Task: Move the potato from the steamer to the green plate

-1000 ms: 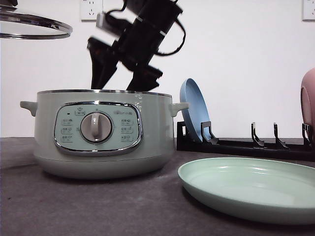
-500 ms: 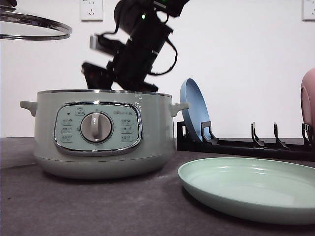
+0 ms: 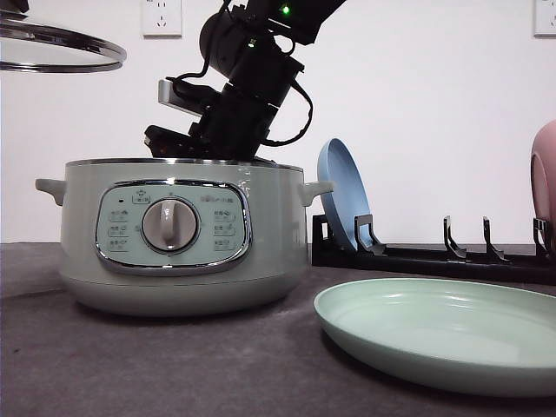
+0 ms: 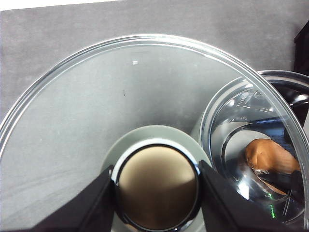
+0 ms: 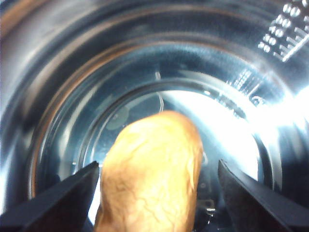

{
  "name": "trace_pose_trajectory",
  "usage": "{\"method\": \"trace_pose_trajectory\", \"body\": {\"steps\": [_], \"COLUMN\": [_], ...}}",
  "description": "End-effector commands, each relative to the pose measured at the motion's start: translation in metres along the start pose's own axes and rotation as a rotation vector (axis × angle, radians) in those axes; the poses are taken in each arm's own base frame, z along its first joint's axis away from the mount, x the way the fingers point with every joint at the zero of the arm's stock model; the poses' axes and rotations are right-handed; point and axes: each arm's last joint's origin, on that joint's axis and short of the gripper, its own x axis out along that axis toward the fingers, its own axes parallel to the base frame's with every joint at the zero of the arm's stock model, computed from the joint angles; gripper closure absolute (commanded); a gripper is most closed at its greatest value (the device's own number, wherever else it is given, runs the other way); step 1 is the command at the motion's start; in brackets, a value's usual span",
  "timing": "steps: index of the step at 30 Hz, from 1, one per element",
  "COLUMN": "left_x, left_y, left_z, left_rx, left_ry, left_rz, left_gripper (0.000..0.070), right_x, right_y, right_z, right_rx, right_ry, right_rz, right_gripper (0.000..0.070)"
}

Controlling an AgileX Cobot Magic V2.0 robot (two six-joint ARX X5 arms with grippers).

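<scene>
The large round pale sage-green steamer with a chrome-rimmed control panel and a central dial stands uncovered on the dark grey desk. Its knobbed glass lid is held up to the left of the pot, the left hand clamped on the lid's round chrome-ringed knob with one black finger pressed to each side of it. In the front view the lid's edge shows at the upper left, above the pot.

The right arm reaches down from above into the open steamer. In the right wrist view the right hand is spread wide inside the shiny metal bowl, one finger on either side of the rounded brown-orange potato with gaps between fingers and skin. The potato lies on the bottom of the pot.

The wide shallow pale sage-green plate sits on the desk to the right of the steamer, bare. Behind it a black dish rack holds an upright blue plate.
</scene>
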Motion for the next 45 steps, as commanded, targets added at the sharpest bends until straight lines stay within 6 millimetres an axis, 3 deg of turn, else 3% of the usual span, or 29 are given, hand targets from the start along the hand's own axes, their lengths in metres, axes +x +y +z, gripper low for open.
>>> {"method": "trace_pose_trajectory", "body": {"steps": [1,4,14,21,26,33,40,45], "left_x": [-0.01,-0.01,-0.01,-0.01,-0.01,-0.01,-0.01,-0.01], "left_y": [0.001,0.001,0.001,0.001,0.001,0.001,0.0,0.0], "left_z": [0.008,0.008,0.008,0.008,0.008,0.008,0.008,0.008], "left_rx": [0.002,0.002,0.002,0.002,0.002,0.005,0.005,0.007], "left_ry": [-0.074,-0.074,-0.074,-0.074,-0.075,-0.075,-0.076,-0.077], "left_rz": [0.003,0.003,0.002,0.002,0.002,0.003,0.001,0.001], "left_gripper": [0.07,0.07,0.07,0.07,0.07,0.07,0.07,0.07], "right_x": [0.003,0.003,0.003,-0.016,-0.052,-0.124,-0.205,-0.243], "right_y": [0.004,0.004,0.005,0.006,0.01,0.015,0.017,0.014], "right_z": [0.003,0.002,0.003,0.013,0.026,0.029,0.012,-0.011], "right_rx": [-0.017,-0.014,-0.004,-0.012,-0.019,-0.016,0.009,0.041], "right_ry": [-0.001,0.008,0.004,-0.049,-0.116,-0.175,-0.197,-0.198], "right_rz": [0.003,0.003,0.01,0.004,-0.004,-0.023,-0.052,-0.081], "right_gripper": [0.0237,0.0256,0.0506,0.0536,0.0536,0.0581,0.0585,0.0585]}}
